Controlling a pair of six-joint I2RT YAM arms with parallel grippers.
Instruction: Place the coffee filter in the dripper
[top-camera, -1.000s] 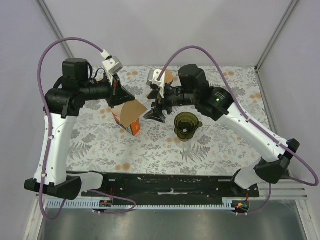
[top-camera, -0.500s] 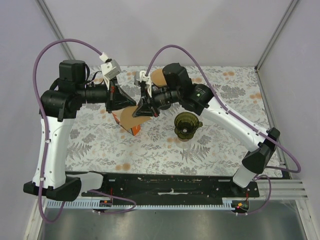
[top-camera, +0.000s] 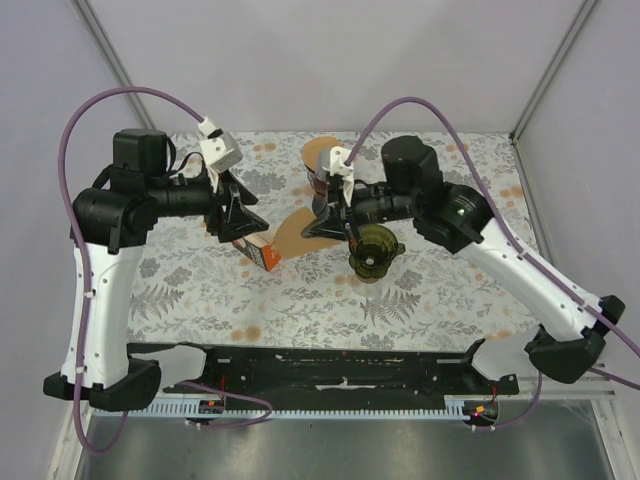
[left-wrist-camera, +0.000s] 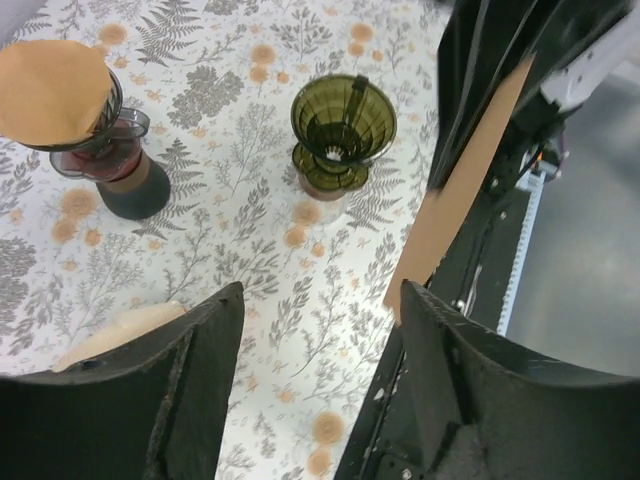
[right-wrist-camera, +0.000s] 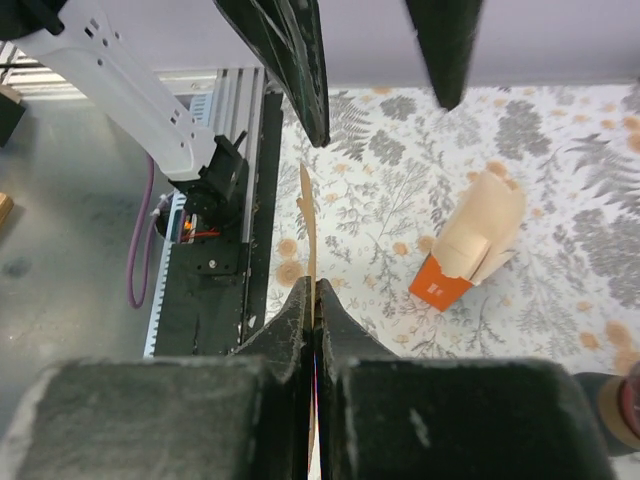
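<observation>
— Floral-print counter (top-camera: 300, 300), plain grey walls (top-camera: 350, 60) round it. Where's the coffee filter?
— Held by the right tool (top-camera: 318, 228). Jaws are pinched fully together on the coffee filter (top-camera: 288, 232), and the wrist view shows the paper clamped between the fingers (right-wrist-camera: 280, 340).
— How does it look?
— Tan paper, flat and unopened. From above it's a fan shape with a rounded edge, sticking out to the left of the tool. Edge-on in the right wrist view it's just a thin line. The left wrist view shows a long tan strip against the dark arm.
— Position relative to the dripper?
— Over the counter, between the orange box (top-camera: 265, 258) and the dripper (top-camera: 372, 250). It's higher than the dripper, not in it. Right tool is far higher than the rim; they don't touch.
— Dripper state?
— Dark green, see-through, ribbed cone with a side handle. It's upright on the counter, mouth up.
— And the left tool?
— The left tool (top-camera: 243, 222) has its jaws wide apart with nothing between them. It hangs high above the orange box, which has spare filters (right-wrist-camera: 485, 220) poking out of the top.
— Anything else?
— A reddish brewer (left-wrist-camera: 112, 165) stands at the back, dark base, topped with a brown paper (left-wrist-camera: 52, 90).
</observation>
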